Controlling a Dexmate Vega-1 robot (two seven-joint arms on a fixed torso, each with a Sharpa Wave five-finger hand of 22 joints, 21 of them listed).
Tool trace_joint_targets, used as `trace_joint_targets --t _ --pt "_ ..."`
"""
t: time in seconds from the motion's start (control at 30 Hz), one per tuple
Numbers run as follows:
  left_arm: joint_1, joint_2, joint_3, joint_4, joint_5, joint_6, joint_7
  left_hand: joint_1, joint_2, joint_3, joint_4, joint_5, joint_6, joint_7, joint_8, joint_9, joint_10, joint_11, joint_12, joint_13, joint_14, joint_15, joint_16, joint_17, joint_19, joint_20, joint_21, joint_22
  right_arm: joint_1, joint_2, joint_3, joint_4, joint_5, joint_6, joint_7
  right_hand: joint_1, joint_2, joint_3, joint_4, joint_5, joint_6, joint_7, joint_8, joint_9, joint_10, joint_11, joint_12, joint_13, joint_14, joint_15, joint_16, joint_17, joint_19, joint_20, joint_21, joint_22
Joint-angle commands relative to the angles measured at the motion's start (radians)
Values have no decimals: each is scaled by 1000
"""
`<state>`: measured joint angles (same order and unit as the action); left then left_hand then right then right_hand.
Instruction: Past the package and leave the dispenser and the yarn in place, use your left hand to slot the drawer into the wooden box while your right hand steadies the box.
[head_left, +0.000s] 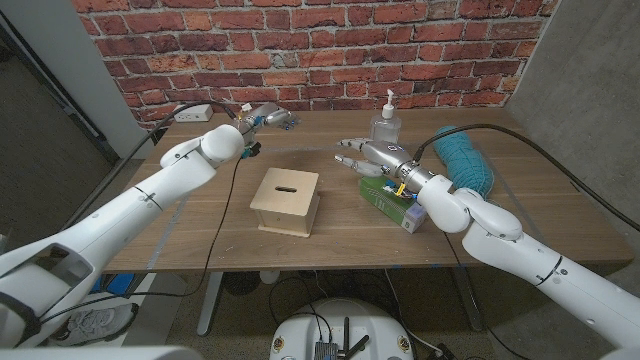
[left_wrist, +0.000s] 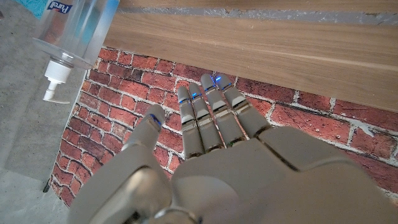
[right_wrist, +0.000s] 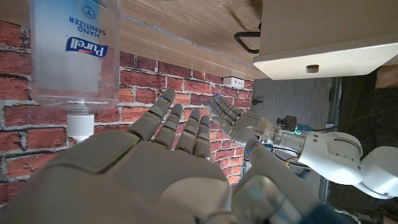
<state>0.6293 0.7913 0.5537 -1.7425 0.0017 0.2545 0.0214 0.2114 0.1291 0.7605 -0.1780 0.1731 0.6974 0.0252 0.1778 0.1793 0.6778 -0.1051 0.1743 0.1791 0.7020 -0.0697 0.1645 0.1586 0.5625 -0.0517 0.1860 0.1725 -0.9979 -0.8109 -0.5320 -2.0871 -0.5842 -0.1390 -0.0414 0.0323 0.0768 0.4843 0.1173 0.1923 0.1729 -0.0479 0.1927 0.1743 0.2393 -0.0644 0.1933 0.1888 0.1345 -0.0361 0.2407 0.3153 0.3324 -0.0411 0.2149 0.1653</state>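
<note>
Wooden box sits mid-tabletop with its drawer seemingly already in, while the left hand and right hand hover apart, fingers spread, holding nothing.

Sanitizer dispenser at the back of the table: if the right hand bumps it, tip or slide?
Likely tips rather than slides: the dispenser is tall and narrow with a pump head on top. The clear bottle looks like smooth plastic, so probably slippery to grip. The right hand, open, hovers just in front of it, so a bump seems plausible.
</note>
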Motion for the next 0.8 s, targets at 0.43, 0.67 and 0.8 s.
trace_joint_targets --t 0.43,0.67,0.8 --pt "94 -100 -59 125 -54 -230 206 30 -11 22 -3 3 -76 -12 -5 2 -88 16 -1 2 -84 -44 -2 1 -46 -23 0 2 -101 -7 133 40 278 23 -182 30 54 1 -33 -1 19 17 5 4 3 13 3 1 15 -47 6 -2 38 -37 8 3" --pt "122 -121 -74 146 -63 -282 252 37 -13 24 -4 2 -94 -9 -5 2 -109 15 -1 2 -103 -40 -2 1 -55 -23 0 2 -121 -4 166 61 364 49 -211 32 53 -2 -41 -2 30 21 7 5 12 21 6 2 29 -42 12 -2 54 -30 8 2" --pt "137 -139 -85 162 -76 -309 278 42 -13 23 -4 2 -105 -9 -5 2 -124 17 -2 2 -113 -40 -1 1 -64 -25 -1 2 -134 -1 185 68 413 55 -224 32 51 -4 -43 -3 31 22 6 5 14 24 6 2 31 -39 13 -2 56 -27 6 2"
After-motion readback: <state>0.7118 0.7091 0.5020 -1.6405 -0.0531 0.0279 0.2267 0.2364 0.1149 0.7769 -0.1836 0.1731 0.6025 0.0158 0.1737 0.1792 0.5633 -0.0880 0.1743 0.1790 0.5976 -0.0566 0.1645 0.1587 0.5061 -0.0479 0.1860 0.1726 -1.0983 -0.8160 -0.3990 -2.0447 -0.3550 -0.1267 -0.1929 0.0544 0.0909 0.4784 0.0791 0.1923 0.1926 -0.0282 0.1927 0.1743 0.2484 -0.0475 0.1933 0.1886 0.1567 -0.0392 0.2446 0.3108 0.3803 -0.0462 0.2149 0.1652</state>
